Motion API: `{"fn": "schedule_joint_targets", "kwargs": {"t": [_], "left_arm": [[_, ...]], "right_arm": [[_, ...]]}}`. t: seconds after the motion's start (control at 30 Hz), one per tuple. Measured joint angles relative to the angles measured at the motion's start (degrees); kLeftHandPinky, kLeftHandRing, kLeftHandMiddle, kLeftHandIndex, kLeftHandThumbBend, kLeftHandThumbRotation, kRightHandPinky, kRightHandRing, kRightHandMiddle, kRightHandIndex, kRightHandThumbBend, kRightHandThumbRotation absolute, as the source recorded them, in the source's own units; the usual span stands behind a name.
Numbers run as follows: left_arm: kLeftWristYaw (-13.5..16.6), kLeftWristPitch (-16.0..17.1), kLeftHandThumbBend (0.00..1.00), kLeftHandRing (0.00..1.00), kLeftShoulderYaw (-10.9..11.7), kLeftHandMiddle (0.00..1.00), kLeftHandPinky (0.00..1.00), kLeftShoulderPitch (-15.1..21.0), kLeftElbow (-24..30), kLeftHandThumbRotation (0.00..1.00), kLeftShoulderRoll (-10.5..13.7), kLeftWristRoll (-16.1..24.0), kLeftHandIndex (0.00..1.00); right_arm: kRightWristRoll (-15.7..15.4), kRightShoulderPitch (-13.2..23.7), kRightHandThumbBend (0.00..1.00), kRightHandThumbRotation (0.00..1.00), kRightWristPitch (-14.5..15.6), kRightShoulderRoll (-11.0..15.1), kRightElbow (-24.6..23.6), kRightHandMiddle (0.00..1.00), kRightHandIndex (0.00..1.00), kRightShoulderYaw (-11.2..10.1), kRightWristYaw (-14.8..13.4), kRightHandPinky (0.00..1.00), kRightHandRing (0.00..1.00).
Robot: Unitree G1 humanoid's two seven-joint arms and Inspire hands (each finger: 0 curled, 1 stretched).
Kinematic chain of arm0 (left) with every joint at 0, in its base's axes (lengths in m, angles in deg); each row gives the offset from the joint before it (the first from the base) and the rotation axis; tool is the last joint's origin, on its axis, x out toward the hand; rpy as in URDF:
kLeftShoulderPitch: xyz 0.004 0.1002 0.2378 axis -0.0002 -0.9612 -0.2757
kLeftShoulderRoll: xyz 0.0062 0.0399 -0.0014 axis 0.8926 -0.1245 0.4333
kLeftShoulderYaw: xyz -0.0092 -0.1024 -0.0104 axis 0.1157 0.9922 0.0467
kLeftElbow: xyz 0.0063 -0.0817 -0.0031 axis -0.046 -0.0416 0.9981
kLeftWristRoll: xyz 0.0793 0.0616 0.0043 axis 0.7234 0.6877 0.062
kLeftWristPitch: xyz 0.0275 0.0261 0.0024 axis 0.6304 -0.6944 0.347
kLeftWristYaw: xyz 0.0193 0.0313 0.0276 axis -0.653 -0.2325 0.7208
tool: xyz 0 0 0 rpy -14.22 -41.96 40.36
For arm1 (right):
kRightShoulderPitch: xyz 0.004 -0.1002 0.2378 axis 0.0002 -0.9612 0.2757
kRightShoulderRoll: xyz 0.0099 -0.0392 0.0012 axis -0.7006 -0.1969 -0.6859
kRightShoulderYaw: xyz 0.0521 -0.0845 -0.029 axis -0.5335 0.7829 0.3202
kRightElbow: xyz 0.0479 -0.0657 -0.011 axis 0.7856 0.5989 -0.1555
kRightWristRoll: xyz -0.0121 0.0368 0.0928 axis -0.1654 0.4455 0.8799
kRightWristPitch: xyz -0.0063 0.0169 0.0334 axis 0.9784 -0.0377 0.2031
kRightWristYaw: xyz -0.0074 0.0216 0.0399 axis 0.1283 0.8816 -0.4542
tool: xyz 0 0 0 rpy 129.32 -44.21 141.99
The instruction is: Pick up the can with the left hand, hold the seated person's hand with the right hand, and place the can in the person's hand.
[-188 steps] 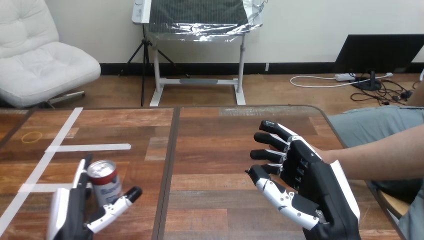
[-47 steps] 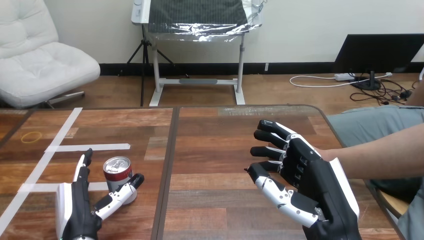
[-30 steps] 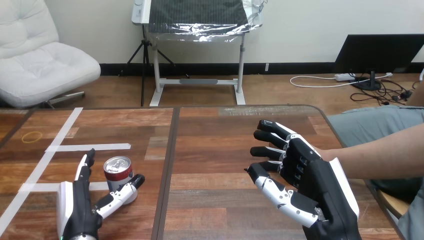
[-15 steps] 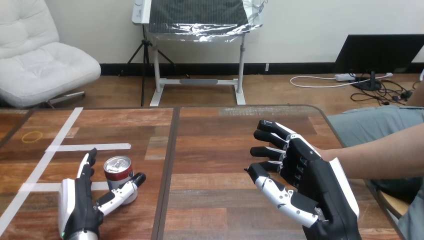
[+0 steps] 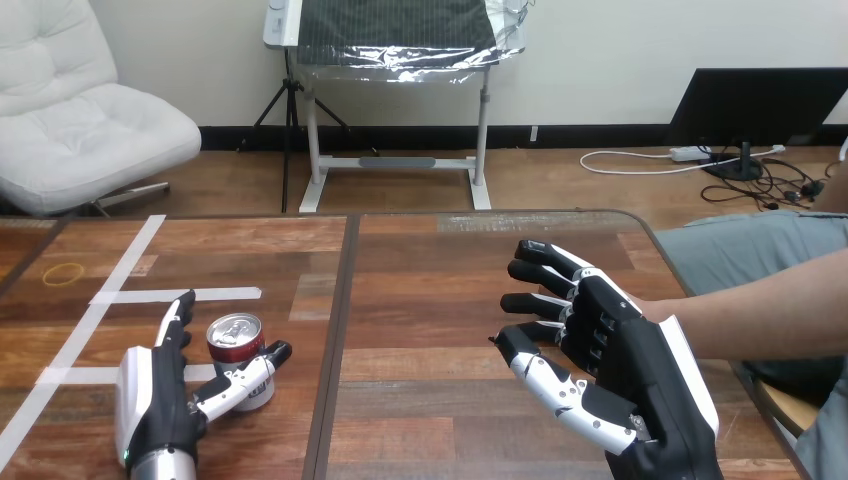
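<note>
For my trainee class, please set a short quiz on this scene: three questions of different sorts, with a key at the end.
1. True or false: the can lies on its side on the table.
2. Multiple choice: where does the can stand in relation to the left hand?
A. between its straight fingers and its thumb
B. on the back of the hand
C. across the table, beside the other hand
3. Fill in: the person's forearm reaches in from the view's ____ side and passes behind the right hand.

Key: 1 false, it stands upright; 2 A; 3 right.
</note>
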Motion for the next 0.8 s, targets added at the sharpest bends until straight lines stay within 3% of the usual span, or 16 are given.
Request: {"fn": "schedule_joint_targets", "kwargs": {"t": [0.4, 0.8], "left_arm": [[-0.2, -3.1, 0.86, 0.84, -0.4, 0.88, 0.78, 1.5, 0.0, 0.40, 0.7, 1.7, 0.89], [-5.6, -10.9, 0.83, 0.83, -0.7, 0.86, 0.77, 1.4, 6.6, 0.37, 2.2, 2.2, 0.87]], "right_arm": [[0.0, 0.0, 0.46, 0.00, 0.0, 0.0, 0.0, 0.81, 0.81, 0.0, 0.0, 0.65, 0.73], [0.0, 0.0, 0.46, 0.00, 0.0, 0.0, 0.0, 0.80, 0.81, -0.1, 0.1, 0.63, 0.72]]}}
